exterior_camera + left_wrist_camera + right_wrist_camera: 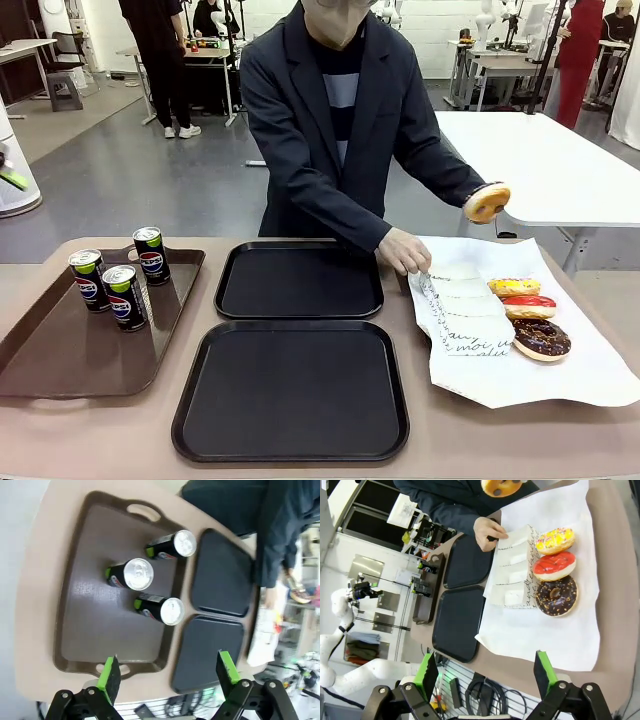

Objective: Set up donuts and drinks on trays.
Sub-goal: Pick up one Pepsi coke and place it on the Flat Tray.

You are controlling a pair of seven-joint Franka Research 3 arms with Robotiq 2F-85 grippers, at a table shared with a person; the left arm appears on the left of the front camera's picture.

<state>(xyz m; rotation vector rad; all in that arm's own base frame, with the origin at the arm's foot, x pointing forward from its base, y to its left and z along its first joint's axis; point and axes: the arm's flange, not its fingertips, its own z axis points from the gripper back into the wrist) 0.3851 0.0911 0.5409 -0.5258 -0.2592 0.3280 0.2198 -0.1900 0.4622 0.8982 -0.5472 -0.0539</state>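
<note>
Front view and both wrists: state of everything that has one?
Left gripper: open, above the brown tray.
Right gripper: open, facing the white paper.
Far black tray: empty.
Near black tray: empty.
Brown tray: holding three cans.
Cans: upright.
Three donuts: lying bare on the paper.
Orange donut: held up by the person.
Sleeves: flat, overlapped, person's hand on the far one.

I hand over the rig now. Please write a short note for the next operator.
Left gripper open, facing the brown tray. Right gripper open, facing the white paper.
Three cans stand on the brown tray.
Yellow donut, red donut and chocolate donut lie on the paper; the person holds an orange donut.
Done: nothing on the two black trays yet.
Left: all donuts and drinks.
</note>
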